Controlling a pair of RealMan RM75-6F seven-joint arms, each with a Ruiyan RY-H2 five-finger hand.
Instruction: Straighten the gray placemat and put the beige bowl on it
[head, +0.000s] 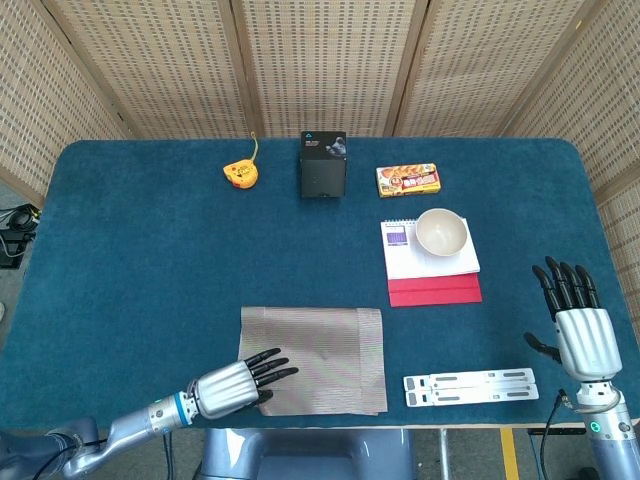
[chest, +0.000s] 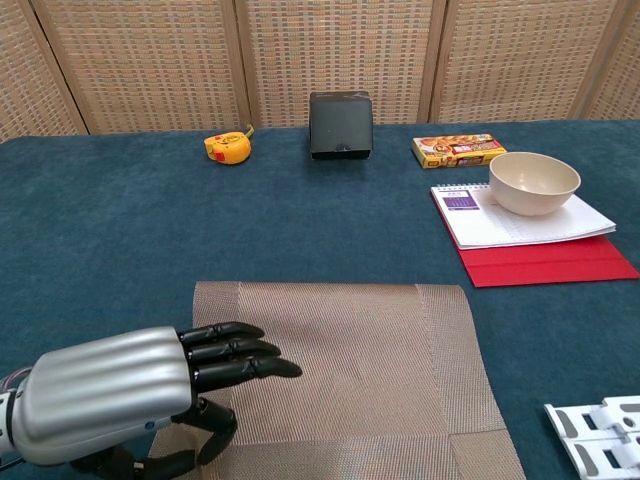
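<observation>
Currently the left hand (chest: 120, 395) is positioned over the near-left corner of the gray placemat (head: 315, 358), palm down, fingers (chest: 240, 350) extended toward the mat's centre and slightly spread, with the thumb curled beneath; it holds nothing. Whether the fingertips contact the mat surface cannot be determined. The placemat lies flat on the blue table (head: 150, 260) close to the near edge, with its edges roughly parallel to the table edge.

The right hand (head: 578, 325) is at the near-right of the table, level with fingers apart and pointing away from the robot, holding nothing. It appears in the head view only.

The beige bowl (chest: 534, 183) stands upright on a white spiral notepad (chest: 520, 225), which rests on a red folder (chest: 545, 262), well apart from the placemat toward the far right.

A white folding stand (head: 470, 385) lies just right of the placemat. Along the far side are a yellow tape measure (head: 238, 173), a black box (head: 323, 165) and an orange packet (head: 408, 179).
</observation>
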